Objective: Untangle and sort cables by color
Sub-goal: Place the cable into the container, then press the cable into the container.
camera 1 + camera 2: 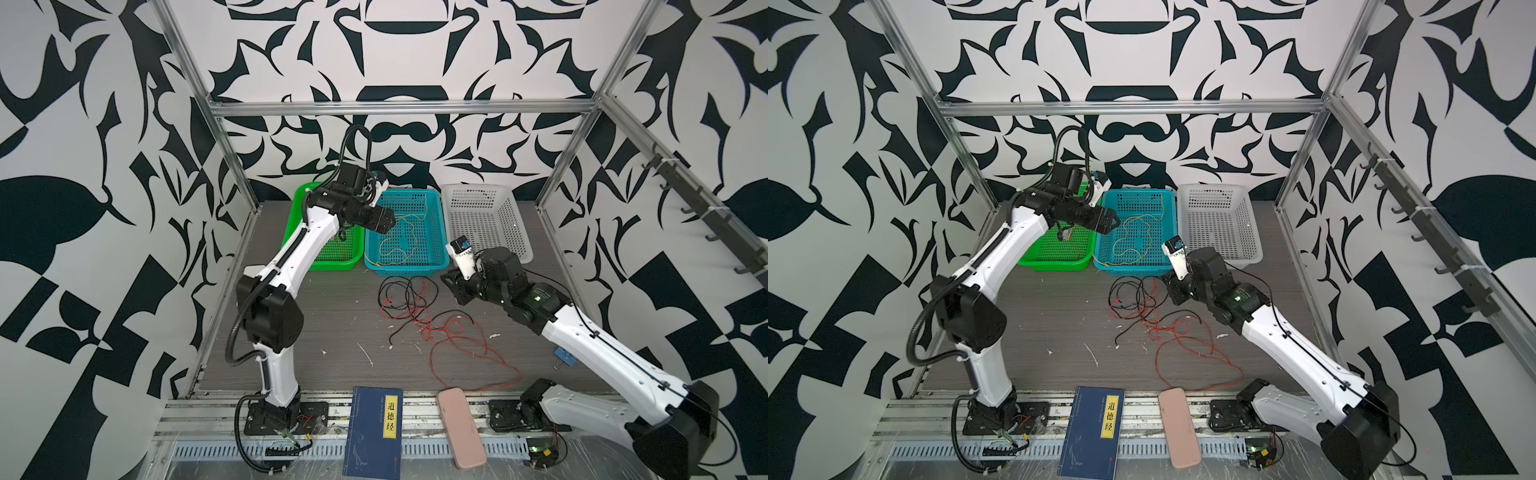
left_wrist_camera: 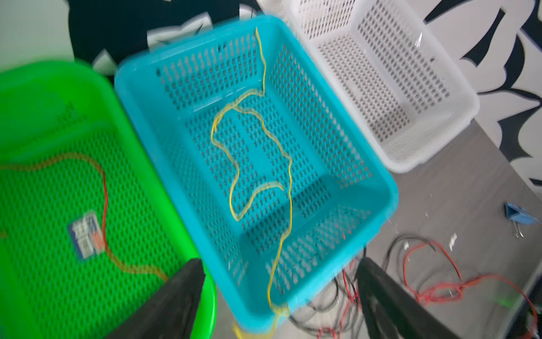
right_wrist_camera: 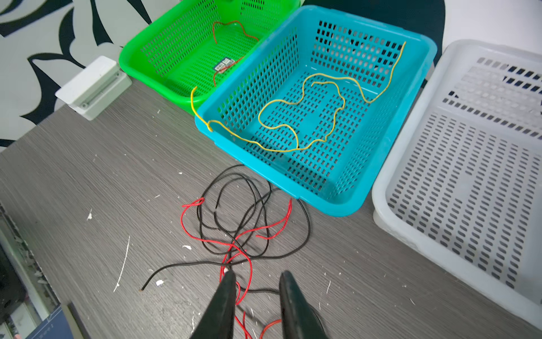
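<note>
Baskets: we count three in both top views, perforated plastic: green basket [image 1: 338, 265], blue basket [image 1: 405, 270], white basket [image 1: 515, 216]. Thin red and black cables [image 1: 409, 305] tangle on the woodgrain counter [image 1: 332, 324].

Left wrist: left tool [image 2: 280, 261] spread above one yellow cable [image 2: 291, 193] in the blue basket.

Right wrist: right tool [image 3: 258, 274] slightly parted above the tangle, pinching nothing.

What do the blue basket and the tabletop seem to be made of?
Blue basket: probably moulded plastic, glossy, with regular slots through floor and walls. Tabletop: matte grey wood-grain surface, perhaps laminate; fine parallel streaks show, the core does not.
</note>
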Robot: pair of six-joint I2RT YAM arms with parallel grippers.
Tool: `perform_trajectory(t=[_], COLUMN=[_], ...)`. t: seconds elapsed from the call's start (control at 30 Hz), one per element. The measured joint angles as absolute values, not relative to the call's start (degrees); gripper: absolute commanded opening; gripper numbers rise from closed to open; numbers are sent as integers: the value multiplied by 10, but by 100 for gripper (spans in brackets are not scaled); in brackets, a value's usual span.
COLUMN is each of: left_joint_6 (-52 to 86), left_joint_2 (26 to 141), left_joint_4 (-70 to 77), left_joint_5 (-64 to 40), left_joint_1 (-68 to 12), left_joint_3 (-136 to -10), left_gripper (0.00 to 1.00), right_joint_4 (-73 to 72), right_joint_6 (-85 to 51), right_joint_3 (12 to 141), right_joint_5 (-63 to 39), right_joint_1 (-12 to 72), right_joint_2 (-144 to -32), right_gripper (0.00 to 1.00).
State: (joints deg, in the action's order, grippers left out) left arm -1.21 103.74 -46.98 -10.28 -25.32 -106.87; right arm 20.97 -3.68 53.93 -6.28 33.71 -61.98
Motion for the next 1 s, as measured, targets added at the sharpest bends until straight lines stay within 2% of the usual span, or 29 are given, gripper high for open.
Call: perform_trajectory(t=[0.2, 0.27, 0.3, 0.73, 1.0], left_joint_6=[35, 55, 63, 115, 123], left_joint_2=[858, 822, 814, 911, 1001], left_joint_4=[-468, -464, -463, -410, -402], left_joint_5=[-74, -76, -78, -92, -91], left_joint_1=[-255, -255, -255, -255, -255], left_joint_3=[-885, -839, -823, -791, -833], left_gripper=[63, 55, 54, 44, 25], right_joint_4=[202, 198, 198, 182, 183], right_joint_6=[-37, -37, -37, -53, -57], right_joint_3=[539, 537, 536, 523, 519], right_joint_5=[-69, -70, -71, -72, -68], right_joint_1=[337, 337, 337, 337, 337], right_joint_2=[-641, -648, -650, -646, -636], right_gripper=[29, 29, 29, 29, 29])
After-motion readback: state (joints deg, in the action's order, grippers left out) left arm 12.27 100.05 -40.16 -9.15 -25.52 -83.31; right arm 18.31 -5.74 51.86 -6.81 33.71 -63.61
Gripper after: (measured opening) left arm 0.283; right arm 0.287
